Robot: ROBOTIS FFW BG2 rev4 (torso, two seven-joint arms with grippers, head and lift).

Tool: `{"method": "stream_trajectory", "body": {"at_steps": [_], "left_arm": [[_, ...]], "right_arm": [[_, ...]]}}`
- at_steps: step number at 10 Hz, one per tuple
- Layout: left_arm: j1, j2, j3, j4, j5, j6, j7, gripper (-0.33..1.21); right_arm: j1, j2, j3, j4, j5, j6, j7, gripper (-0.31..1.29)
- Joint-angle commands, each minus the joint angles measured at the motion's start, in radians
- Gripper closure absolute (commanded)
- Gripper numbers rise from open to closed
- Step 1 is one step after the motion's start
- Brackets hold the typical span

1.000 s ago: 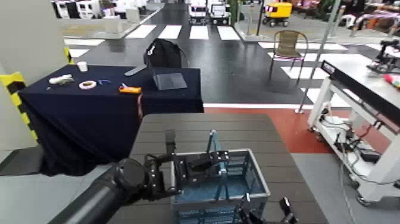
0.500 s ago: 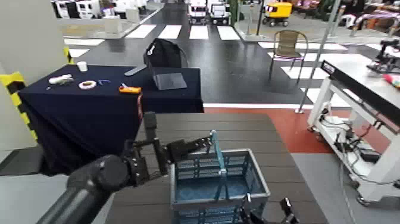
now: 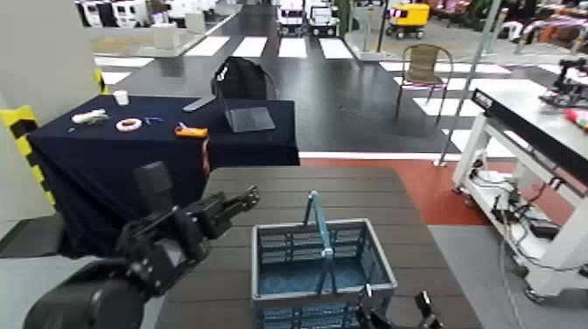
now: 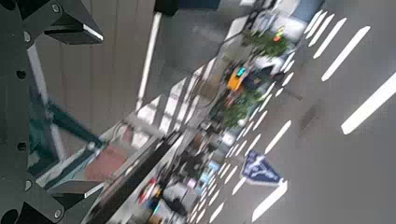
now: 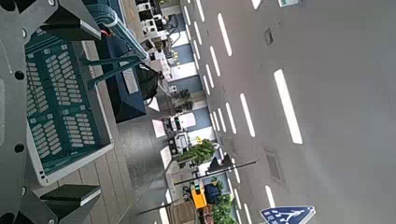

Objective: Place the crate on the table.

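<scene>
The blue-grey crate [image 3: 319, 267] stands upright on the dark brown slatted table [image 3: 350, 188], near its front edge, with its blue hoop handle [image 3: 315, 223] up. My left gripper [image 3: 238, 203] is open and empty, raised to the left of the crate and apart from it. In the left wrist view the left gripper [image 4: 79, 107] holds nothing between its spread fingers. My right gripper [image 3: 394, 313] sits low at the crate's front right corner, open. The right wrist view shows the right gripper [image 5: 70, 110] open with the crate [image 5: 56, 89] beyond its fingers, not gripped.
A navy-draped table [image 3: 131, 157] stands behind on the left with a laptop [image 3: 248, 118], a tape roll [image 3: 129, 124] and small items. A white-framed workbench [image 3: 534, 114] stands at the right. A chair [image 3: 424, 66] is farther back.
My left gripper has drawn back from the crate's handle to the left and upward, empty. The crate stays in place on the table. The right gripper has not moved.
</scene>
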Motion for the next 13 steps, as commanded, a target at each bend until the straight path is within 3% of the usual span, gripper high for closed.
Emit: {"method": "stream_trajectory", "body": {"at_steps": [1,2,6,13], "left_arm": [[0.145,-0.019,0.012,-0.08,-0.148,-0.211,0.061,0.2],[0.191,-0.031,0.02,-0.096,-0.206,-0.261,0.085,0.2],[0.34,-0.028,-0.011,-0.097,-0.387,-0.511,0.256,0.2],[0.489,-0.03,-0.042,-0.102,-0.518,-0.649,0.374,0.2]], "right_arm": [[0.008,0.003,-0.01,-0.004,0.008,-0.005,0.001,0.14],[0.011,0.006,-0.016,-0.004,0.014,-0.008,0.001,0.14],[0.023,0.014,-0.027,-0.013,0.043,-0.006,-0.004,0.14],[0.04,0.019,-0.042,-0.035,0.065,0.012,-0.005,0.14]]}}
